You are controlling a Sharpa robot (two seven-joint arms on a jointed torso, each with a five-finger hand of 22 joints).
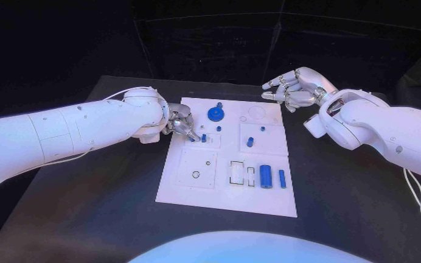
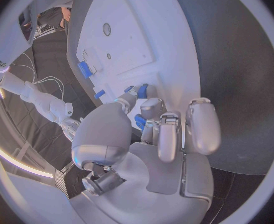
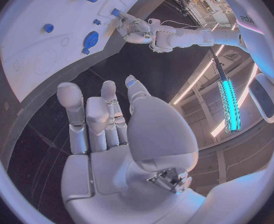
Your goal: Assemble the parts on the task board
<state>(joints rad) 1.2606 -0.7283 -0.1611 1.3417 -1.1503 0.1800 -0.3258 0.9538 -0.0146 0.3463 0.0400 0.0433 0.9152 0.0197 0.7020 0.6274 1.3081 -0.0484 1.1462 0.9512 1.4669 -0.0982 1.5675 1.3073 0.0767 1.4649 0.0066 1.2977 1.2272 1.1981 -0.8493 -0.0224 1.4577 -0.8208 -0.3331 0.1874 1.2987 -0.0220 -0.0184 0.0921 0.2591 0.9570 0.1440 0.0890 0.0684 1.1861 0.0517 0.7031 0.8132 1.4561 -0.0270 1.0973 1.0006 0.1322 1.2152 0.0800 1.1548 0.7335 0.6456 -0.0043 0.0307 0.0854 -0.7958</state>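
Left robot hand (image 1: 180, 124) pinching a small blue part (image 2: 139, 120) over the task board (image 1: 224, 199); right robot hand (image 1: 294, 89) open, empty, beyond the board's far corner.

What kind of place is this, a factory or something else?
Probably a robotics test lab, not a factory: a black table ringed by dark panels, a white task board with small blue parts, and light strips beyond.

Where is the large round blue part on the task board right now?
In the head view, the large round blue part sits near the far edge of the task board, just right of the left hand and well left of the raised right hand.
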